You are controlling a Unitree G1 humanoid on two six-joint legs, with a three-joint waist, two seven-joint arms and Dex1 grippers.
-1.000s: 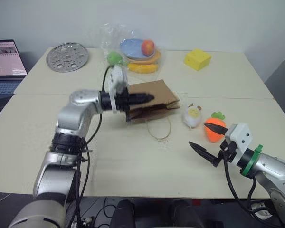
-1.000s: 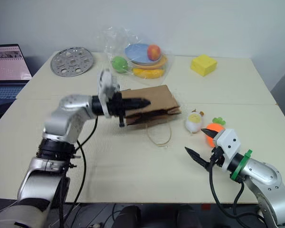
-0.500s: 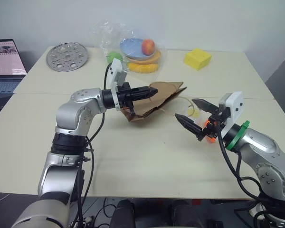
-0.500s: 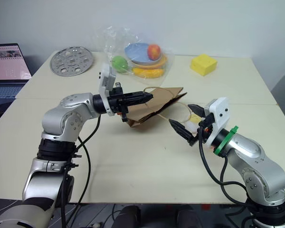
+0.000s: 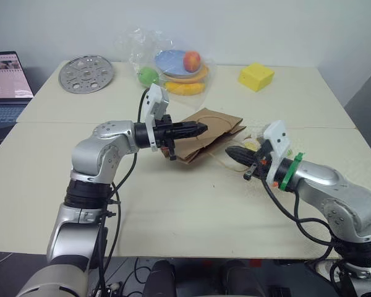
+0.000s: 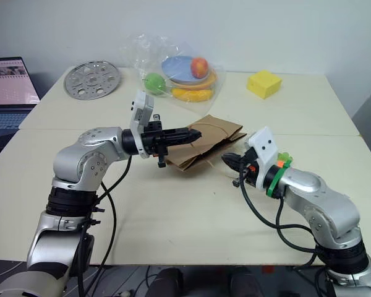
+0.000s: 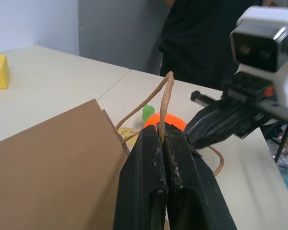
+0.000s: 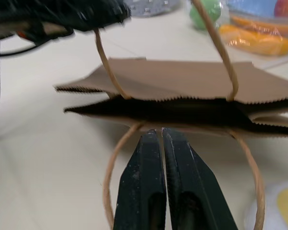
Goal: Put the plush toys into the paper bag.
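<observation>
A cream table point(image 5: 173, 210) carries a brown paper bag point(image 5: 213, 127) lying near its middle; beyond the bag sit a perforated metal disc point(image 5: 86, 73), a clear plastic bag of fruit and plates point(image 5: 173, 65) and a yellow sponge block point(image 5: 256, 77) (far corner), with a white plush toy point(image 5: 252, 143) just beside the bag's mouth

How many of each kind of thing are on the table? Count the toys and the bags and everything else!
Plush toys: 2, the orange carrot and the white one
Paper bag: 1
Clear bag of fruit: 1
Yellow block: 1
Round metal disc: 1
Total: 6
</observation>
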